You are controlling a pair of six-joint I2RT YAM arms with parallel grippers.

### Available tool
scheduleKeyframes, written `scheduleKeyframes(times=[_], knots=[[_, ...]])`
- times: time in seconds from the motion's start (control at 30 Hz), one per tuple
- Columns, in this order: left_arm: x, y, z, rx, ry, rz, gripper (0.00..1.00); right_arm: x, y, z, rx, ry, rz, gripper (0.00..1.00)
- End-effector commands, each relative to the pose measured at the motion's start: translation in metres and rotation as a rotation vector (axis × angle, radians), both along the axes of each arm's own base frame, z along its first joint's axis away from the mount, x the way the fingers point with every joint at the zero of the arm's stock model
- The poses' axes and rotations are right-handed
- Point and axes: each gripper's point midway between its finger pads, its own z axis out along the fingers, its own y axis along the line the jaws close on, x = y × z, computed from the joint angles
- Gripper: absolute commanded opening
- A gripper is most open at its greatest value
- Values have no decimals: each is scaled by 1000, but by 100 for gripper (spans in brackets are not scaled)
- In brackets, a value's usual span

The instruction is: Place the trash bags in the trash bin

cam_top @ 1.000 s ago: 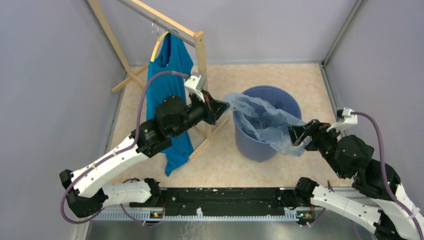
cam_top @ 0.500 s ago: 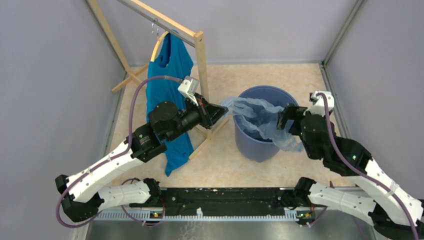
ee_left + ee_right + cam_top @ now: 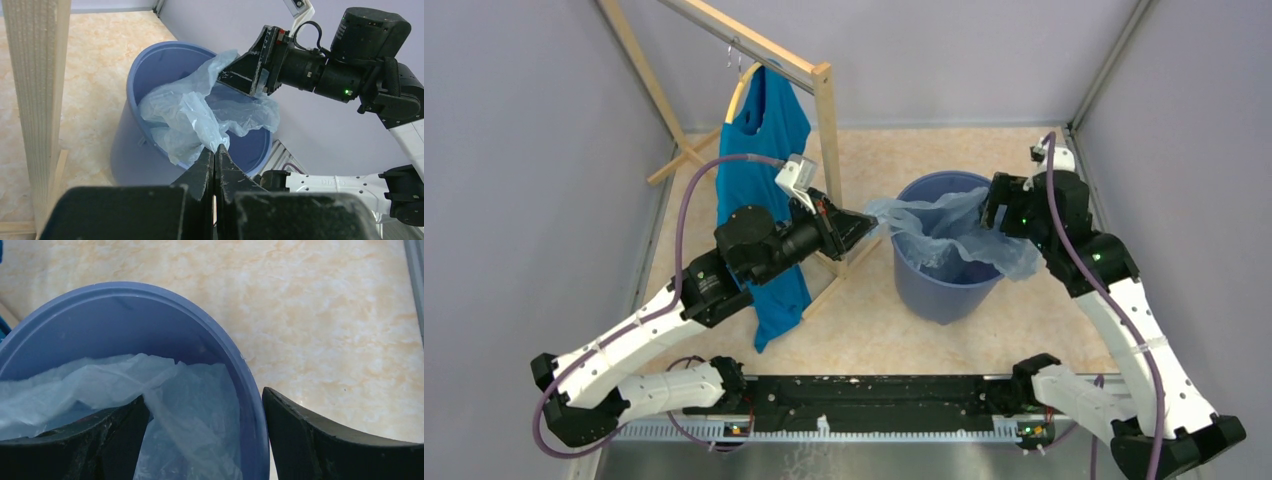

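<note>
The left gripper (image 3: 215, 150) has its two black fingers pressed together on a pinch of the thin, translucent pale-blue plastic trash bag (image 3: 944, 235), holding it just outside the left rim of the round medium-blue plastic trash bin (image 3: 939, 295). The right gripper (image 3: 992, 207) hangs over the bin's far-right rim with its fingers apart. In the right wrist view one finger (image 3: 75, 440) is inside the bin against the film and the other (image 3: 325, 440) is outside the wall, with the rim between them.

The bag lies stretched across the bin's mouth. Its long axis runs left to right in the top view, from the left gripper's pinch to the right rim. Its middle sags into the bin, and a wrinkled fold spills over the near-right rim and down the outer wall.

The bin stands upright on the beige marbled table (image 3: 874, 330). A teal cloth T-shirt (image 3: 764, 140) hangs on a wooden rack (image 3: 827, 130) to the left, behind the left arm.
</note>
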Motion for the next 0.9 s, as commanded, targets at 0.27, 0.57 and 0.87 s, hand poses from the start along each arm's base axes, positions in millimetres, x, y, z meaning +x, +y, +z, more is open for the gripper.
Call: scheduleKeyframes(times=[0.27,0.57,0.87], knots=[[-11,10,22,-44,-16,-17,0,16,55,-3,133,-10,398,45],[-8,7,18,-32,-10,-13,0,9,79,-3,169,48,563,36],[-9,19,33,-64,-45,15,0,-3,83,4,134,87,659,14]])
